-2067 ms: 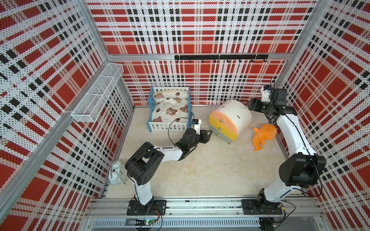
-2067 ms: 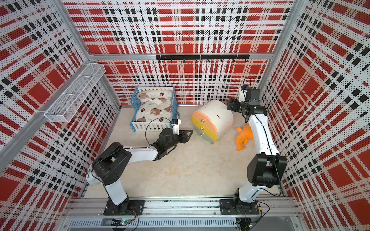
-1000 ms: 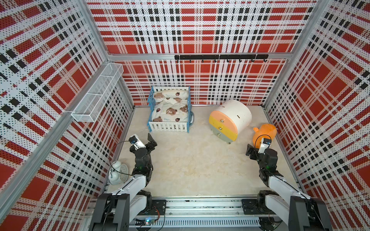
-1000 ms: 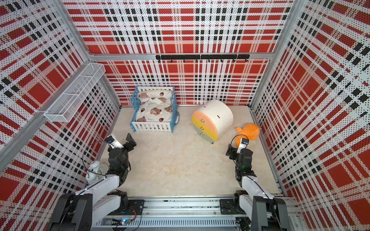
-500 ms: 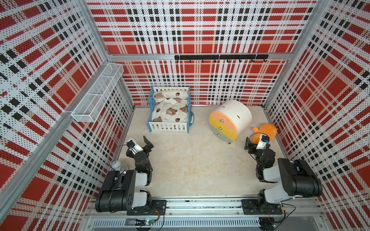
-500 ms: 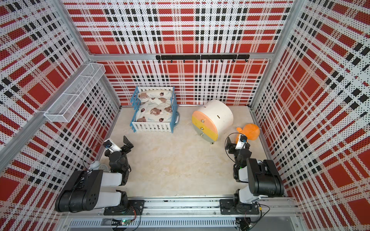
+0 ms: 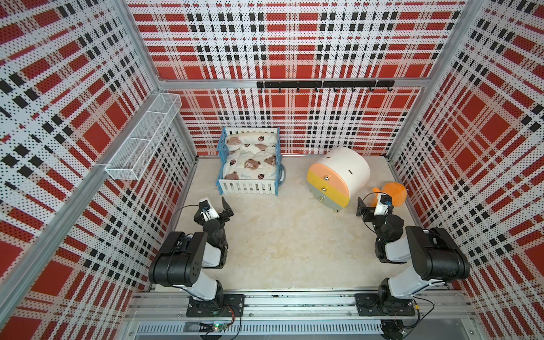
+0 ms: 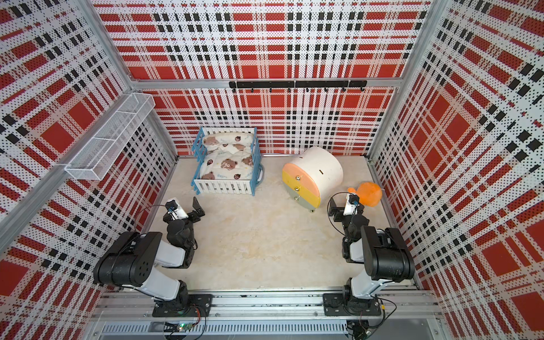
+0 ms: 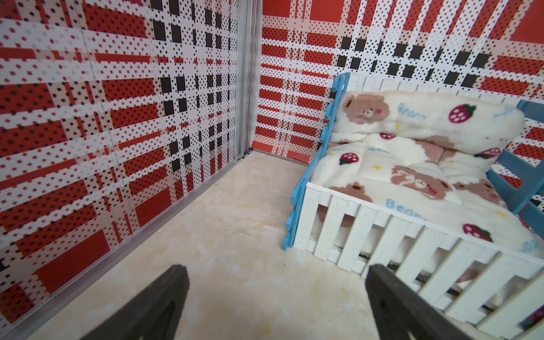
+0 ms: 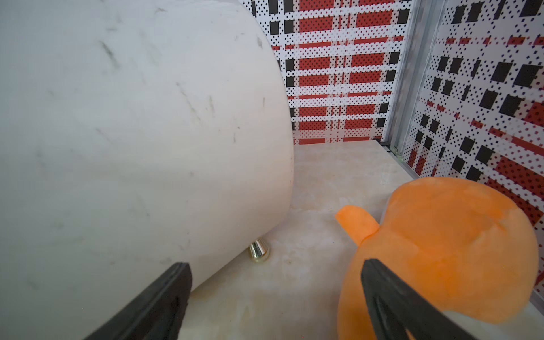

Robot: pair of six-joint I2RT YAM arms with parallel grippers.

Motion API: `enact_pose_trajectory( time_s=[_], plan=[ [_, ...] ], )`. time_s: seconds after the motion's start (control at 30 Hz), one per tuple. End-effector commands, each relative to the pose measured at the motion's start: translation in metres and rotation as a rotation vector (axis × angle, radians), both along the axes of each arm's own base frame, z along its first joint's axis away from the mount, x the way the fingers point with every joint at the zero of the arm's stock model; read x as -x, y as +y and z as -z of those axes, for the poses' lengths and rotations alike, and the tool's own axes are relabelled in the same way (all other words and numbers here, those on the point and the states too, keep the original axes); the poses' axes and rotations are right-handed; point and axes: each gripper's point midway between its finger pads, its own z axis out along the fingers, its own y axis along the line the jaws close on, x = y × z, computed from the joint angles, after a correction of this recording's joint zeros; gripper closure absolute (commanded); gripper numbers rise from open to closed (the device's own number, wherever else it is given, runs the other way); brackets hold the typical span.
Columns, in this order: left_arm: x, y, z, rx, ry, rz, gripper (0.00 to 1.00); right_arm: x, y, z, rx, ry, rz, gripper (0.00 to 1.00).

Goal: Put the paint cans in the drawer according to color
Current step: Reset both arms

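Left gripper [image 9: 273, 269], right gripper [image 10: 275, 266]: rearward now, agape.

Left hand [image 9: 275, 269], right hand [image 10: 275, 265] spread wide, empty; arms folded.

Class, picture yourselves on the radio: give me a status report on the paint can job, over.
Status: left gripper open, empty; right gripper open, empty. No paint cans in sight; drawer cabinet shut. Orange soft toy beside right gripper.

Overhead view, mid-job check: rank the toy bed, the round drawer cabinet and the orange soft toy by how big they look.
1. toy bed and round drawer cabinet: too alike to rank.
2. orange soft toy: clearly smallest, though partly hidden by the right arm.
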Motion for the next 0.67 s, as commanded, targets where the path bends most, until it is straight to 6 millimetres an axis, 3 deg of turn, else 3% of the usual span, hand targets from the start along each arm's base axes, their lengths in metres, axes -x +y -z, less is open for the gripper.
enact_pose_trajectory(
  time_s=[0.0, 0.63],
  plan=[
    [-0.005, -0.003, -0.013, -0.017, -0.045, 0.012, 0.01, -0.002, 0.008, -0.003, 0.018, -0.002, -0.038, 0.03],
    [-0.005, -0.003, -0.013, -0.017, -0.044, 0.011, 0.01, -0.015, 0.014, 0.004, 0.069, 0.058, -0.015, 0.02]
  ],
)
